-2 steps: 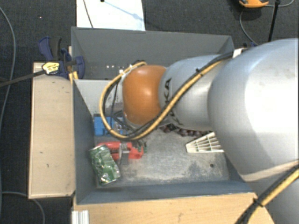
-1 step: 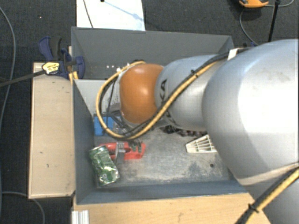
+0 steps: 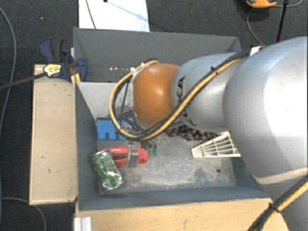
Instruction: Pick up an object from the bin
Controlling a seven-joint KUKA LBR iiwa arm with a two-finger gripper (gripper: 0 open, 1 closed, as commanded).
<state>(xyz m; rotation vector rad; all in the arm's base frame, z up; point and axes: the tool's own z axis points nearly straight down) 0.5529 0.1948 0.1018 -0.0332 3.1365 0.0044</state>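
**Pincer low over the red thing at the left of the bin**

The big silver arm leans in from the right and bends its wrist down, so the pincer points at the floor of the bin. I think that is so it can come at a thing from above, where the walls are not in the way. The round orange cover on the wrist and a yellow cable looped about it hide most of the pincer. I cannot tell if it is spread or pressed together, or if it pinches anything.

The things lie loose and flat on the floor, mostly on the left side. Right under the pincer lies a small red thing, long and on its side. It is the nearest thing, so I guess it is the one to pick. It looks to be on the floor, not lifted.

A crumpled green can lies just beside its left end, toward the front — maybe touching it. A blue block sits near, by the left wall. A tiny green bit lies just right of the red thing. A white piece with slats and a dark spotted thing lie further right — well apart from the pincer, close under the arm.
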